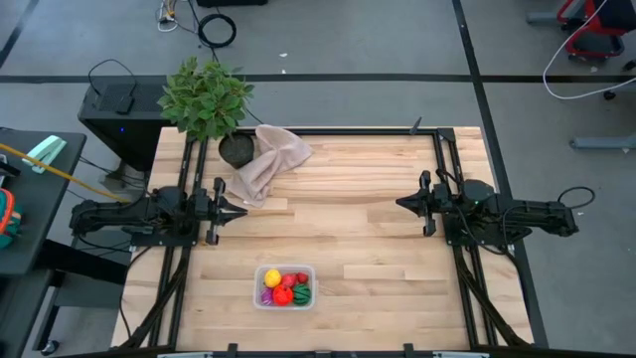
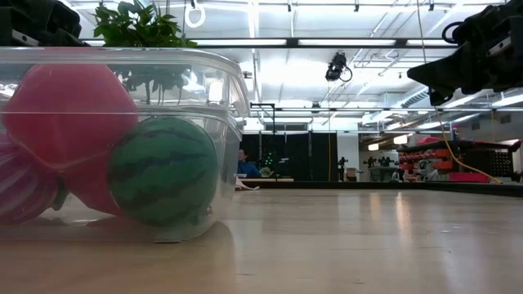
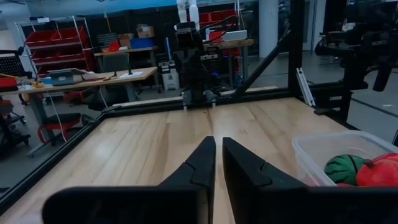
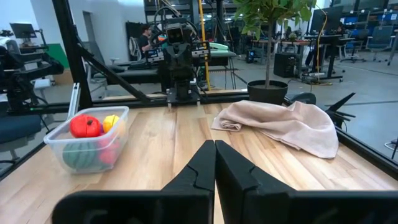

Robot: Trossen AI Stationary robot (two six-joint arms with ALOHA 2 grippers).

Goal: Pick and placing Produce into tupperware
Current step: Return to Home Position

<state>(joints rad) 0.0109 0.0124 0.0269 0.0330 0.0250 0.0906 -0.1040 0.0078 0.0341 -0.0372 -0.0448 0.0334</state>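
Task looks done: all produce (image 1: 285, 288) in view sits inside tupperware (image 1: 311, 269), front-centre of table (image 1: 378, 249); none seen loose outside it. L gripper (image 1: 241, 210) and R gripper (image 1: 401, 204) hang at opposite sides, well apart from tub, jaws closed, empty. Cloth (image 1: 268, 159) and plant (image 1: 206, 96) at back. Nothing left, prob.

The pale wooden tabletop (image 1: 368, 219) lies open across its middle and right. A clear rectangular plastic tub (image 1: 312, 272), crumpled beige cloth (image 1: 266, 164) and leafy green potted plant (image 1: 207, 99) block the left half.
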